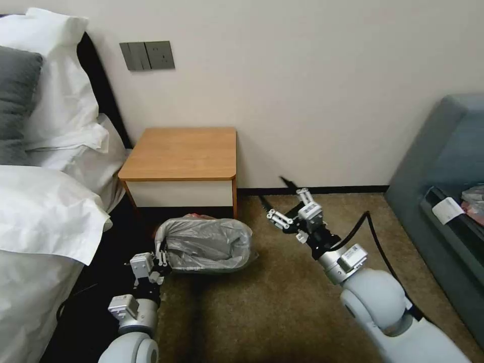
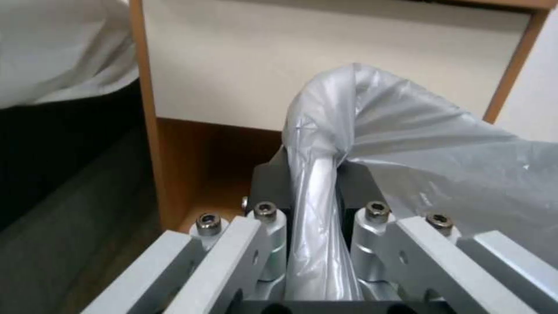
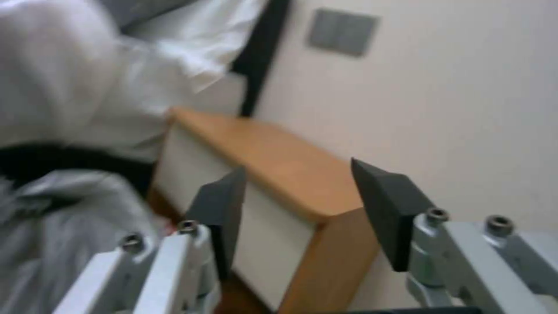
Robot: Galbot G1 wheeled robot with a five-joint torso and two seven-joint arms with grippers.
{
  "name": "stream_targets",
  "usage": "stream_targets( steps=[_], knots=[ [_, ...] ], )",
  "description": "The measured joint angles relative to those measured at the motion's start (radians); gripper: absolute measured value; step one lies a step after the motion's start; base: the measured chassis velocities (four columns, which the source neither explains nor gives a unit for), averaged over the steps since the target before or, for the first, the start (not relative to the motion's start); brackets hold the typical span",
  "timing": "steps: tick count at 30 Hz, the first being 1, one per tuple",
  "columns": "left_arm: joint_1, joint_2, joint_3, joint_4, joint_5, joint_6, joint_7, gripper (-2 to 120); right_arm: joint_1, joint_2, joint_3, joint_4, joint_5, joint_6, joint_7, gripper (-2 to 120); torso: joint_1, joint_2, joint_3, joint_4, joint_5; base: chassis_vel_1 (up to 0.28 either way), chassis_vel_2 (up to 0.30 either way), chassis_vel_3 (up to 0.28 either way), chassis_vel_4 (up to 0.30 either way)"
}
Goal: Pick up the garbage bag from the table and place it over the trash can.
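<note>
Along the left of your scene lay the bed [image 1: 40,201] with its white pillows [image 1: 55,91], and at the far right sat a grey-blue sofa [image 1: 443,166]. Against the far wall, between them, stood the table [image 1: 181,154], its orange-brown top bare. On the carpet [image 1: 282,302] just in front of the table you had the bag [image 1: 209,244], a crinkled grey bulk draped over a boxy shape; I could not tell whether the can was underneath, since the plastic hid it. A pink-red strip showed at the bag's far edge, close to the table's base.

Your left gripper [image 1: 160,258] sat at the bag's near-left corner, pinching a twisted fold of the plastic; the left wrist view showed that fold [image 2: 314,205] running between the pressed-in fingers. Your right gripper [image 1: 291,209] hung above the carpet to the right of the bag, apart from it, with its dark pads [image 3: 386,209] spread wide and nothing between them.
</note>
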Motion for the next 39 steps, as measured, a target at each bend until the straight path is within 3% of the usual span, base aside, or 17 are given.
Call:
stream_targets(
  steps=[2,5,6,9,10,12,13,15,20,25,30,39],
  knots=[
    [0.0,0.0,0.002,0.0,0.008,-0.001,0.0,11,0.036,-0.037,-0.031,0.0,0.0,-0.019,-0.015,42,0.0,0.0,0.0,0.0,-0.0003,0.0,0.0,0.0,0.0],
    [0.0,-0.001,0.009,0.0,0.044,-0.003,0.003,11,0.206,-0.137,-0.204,-0.027,-0.001,-0.086,-0.041,25,0.0,0.0,0.0,0.0001,-0.0003,0.0,0.0,0.0,0.0],
    [0.0,-0.001,0.009,0.0,0.044,-0.003,0.003,11,0.206,-0.137,-0.204,-0.027,-0.001,-0.086,-0.041,25,0.0,0.0,0.0,0.0001,-0.0003,0.0,0.0,0.0,0.0],
    [-0.004,-0.003,0.012,0.003,0.067,-0.004,0.004,11,0.394,-0.158,-0.391,-0.069,0.017,-0.151,-0.046,10,0.0,0.0,0.0,0.0004,-0.0002,0.0,0.0,0.0,0.0],
    [-0.004,-0.003,0.012,0.003,0.067,-0.004,0.004,11,0.394,-0.158,-0.391,-0.069,0.017,-0.151,-0.046,10,0.0,0.0,0.0,0.0004,-0.0002,0.0,0.0,0.0,0.0],
    [-0.009,-0.004,0.012,0.01,0.086,-0.006,0.004,11,0.504,-0.145,-0.506,-0.103,0.04,-0.198,-0.04,0,0.0,0.0,0.0,0.0003,-0.0004,0.0,0.0,0.0,0.0],
    [-0.009,-0.004,0.012,0.01,0.086,-0.006,0.004,11,0.504,-0.145,-0.506,-0.103,0.04,-0.198,-0.04,0,0.0,0.0,0.0,0.0003,-0.0004,0.0,0.0,0.0,0.0],
    [-0.016,-0.006,0.012,0.017,0.095,-0.006,0.004,11,0.603,-0.119,-0.627,-0.136,0.057,-0.249,-0.038,0,0.0,0.0,0.0,0.0001,-0.0003,0.0,0.0,0.0,0.0],
    [-0.029,-0.014,0.013,0.025,0.093,-0.003,0.004,11,0.749,-0.069,-0.776,-0.199,0.075,-0.289,-0.085,0,0.0,0.0,0.0,0.0,-0.0002,0.0,0.0,0.0,0.0],
    [-0.033,-0.021,0.016,0.025,0.08,0.005,0.003,11,0.848,-0.025,-0.855,-0.271,0.071,-0.287,-0.129,0,0.0,0.0,0.0,0.0004,-0.0005,0.0,0.0,0.0,0.0],
    [-0.033,-0.031,0.027,0.02,0.063,0.018,0.005,11,0.974,0.059,-0.952,-0.441,-0.006,-0.227,-0.244,0,0.0,0.0,0.0,0.0002,-0.0004,0.0,0.0,0.0,0.0],
    [-0.032,-0.031,0.044,0.013,0.077,0.022,0.006,11,1.042,0.165,-1.087,-0.58,-0.001,-0.239,-0.252,0,0.0,0.0,0.0,0.0001,-0.0004,0.0,0.0,0.0,0.0]
  ],
)
